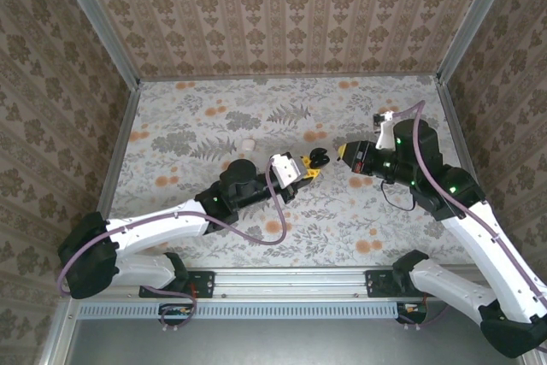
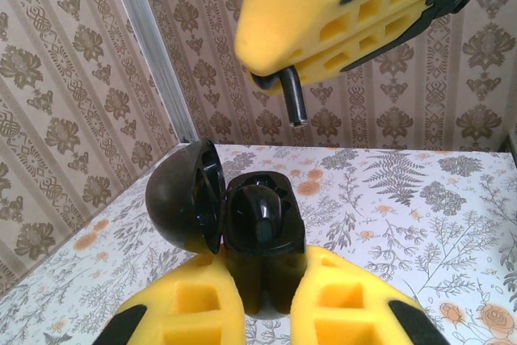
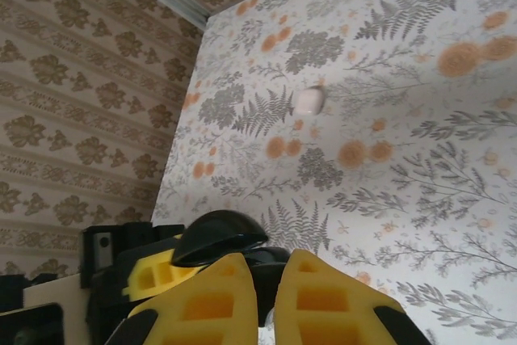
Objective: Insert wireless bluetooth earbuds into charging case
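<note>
While left gripper (image 2: 271, 272) is clamping charging case (image 2: 262, 228) (black, lid flipped open) near middle of table (image 1: 385, 220), right gripper (image 2: 271, 46) is pinching earbud (image 2: 292, 96) between closed fingers, black stem hanging just above case. Small white rounded piece (image 1: 248, 144) is lying on table a little left of middle, apart from case.

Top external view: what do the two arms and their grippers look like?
They match. The left arm and right arm have white links, black joints and a purple cable trailing along each. Small green lights glow on the right arm. The left gripper and right gripper have yellow, wedge-shaped fingers with rectangular pockets moulded in.
</note>
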Controlling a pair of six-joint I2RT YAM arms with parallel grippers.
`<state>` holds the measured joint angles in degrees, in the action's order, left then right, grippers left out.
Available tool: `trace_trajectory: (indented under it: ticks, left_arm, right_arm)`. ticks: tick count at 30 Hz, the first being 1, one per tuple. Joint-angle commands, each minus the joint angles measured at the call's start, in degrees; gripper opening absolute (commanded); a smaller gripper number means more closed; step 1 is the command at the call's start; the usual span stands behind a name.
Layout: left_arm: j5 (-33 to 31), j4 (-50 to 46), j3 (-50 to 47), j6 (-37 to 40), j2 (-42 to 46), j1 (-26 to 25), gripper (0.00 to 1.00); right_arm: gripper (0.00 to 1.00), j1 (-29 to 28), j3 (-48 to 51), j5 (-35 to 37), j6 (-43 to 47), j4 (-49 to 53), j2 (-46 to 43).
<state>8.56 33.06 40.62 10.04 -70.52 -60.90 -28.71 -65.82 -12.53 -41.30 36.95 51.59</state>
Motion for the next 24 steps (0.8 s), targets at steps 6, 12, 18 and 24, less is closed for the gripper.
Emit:
trace_trajectory:
  ticks: [6,12,18,24]
  left_arm:
    - [0.10,2.10,0.47,-1.75,-0.14,0.46,0.00]
    - [0.16,2.10,0.69,-1.76,0.08,0.49,0.00]
    - [0.21,2.09,0.70,-1.83,0.30,0.51,0.00]
    - [0.41,2.03,0.68,-1.96,0.43,0.51,0.00]
  right_arm:
    - [0.08,-3.08,-2.07,0.20,-0.86,-3.82,1.41]
    - [0.08,-4.15,-1.50,1.23,-0.24,-3.69,2.26]
    - [0.08,-5.54,-1.41,3.69,1.54,-2.76,2.92]
    - [0.08,-5.99,-0.65,5.49,2.29,-2.61,2.99]
